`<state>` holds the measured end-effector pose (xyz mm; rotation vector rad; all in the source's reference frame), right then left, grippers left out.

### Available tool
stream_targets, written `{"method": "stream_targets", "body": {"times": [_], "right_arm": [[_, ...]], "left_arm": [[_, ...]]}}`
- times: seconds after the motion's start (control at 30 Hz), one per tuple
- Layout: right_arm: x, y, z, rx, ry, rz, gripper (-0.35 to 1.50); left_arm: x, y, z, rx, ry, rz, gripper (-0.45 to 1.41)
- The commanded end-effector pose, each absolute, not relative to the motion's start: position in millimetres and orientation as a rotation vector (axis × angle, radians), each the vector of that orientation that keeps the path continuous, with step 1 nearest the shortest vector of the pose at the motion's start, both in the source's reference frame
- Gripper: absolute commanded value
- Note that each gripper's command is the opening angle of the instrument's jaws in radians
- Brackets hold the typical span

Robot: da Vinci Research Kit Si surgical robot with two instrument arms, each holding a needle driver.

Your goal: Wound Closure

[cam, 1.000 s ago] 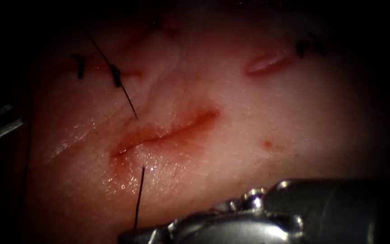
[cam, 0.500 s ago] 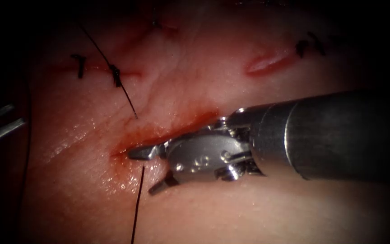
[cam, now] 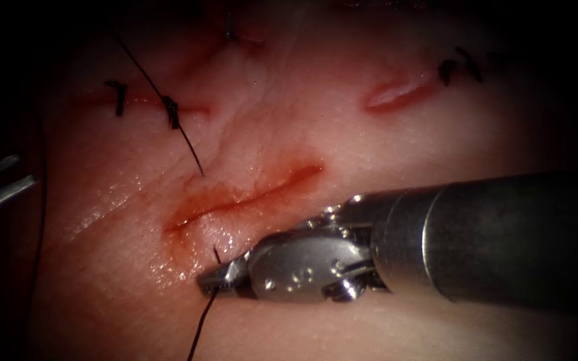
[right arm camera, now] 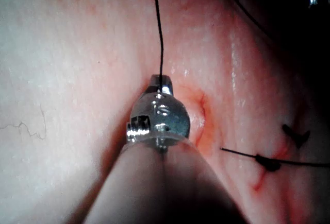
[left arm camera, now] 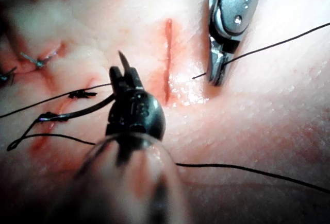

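My right tool (cam: 214, 281) has its jaws pinched on the thread (cam: 199, 327) just below the cut (cam: 242, 197), close to where the strand leaves the tissue (cam: 382, 147). From the jaws the thread runs down and away. My left tool (left arm camera: 125, 75) sits left of the cut, jaws clamped on the needle (left arm camera: 82, 112) near one end of its curve; the needle's body arcs out sideways above the tissue, not buried in it. Red fluid (cam: 175, 254) wets the skin around the cut's left end. Older stitches (cam: 170, 112) lie higher up.
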<state>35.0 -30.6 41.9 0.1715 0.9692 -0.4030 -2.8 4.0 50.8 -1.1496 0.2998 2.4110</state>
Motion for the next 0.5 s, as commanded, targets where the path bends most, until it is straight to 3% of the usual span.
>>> {"method": "stream_targets", "body": {"times": [0.03, 0.5], "right_arm": [[35.8, -31.4, 41, 0.181, 0.983, -0.407, -0.35], [34.7, -40.9, 23, 0.291, 1.088, -0.501, -0.35]], "left_arm": [[-3.3, 4.2, 51, -1.151, 0.302, 2.41, -0.45], [-3.5, 4.2, 51, -1.153, 0.299, 2.412, -0.45]]}}
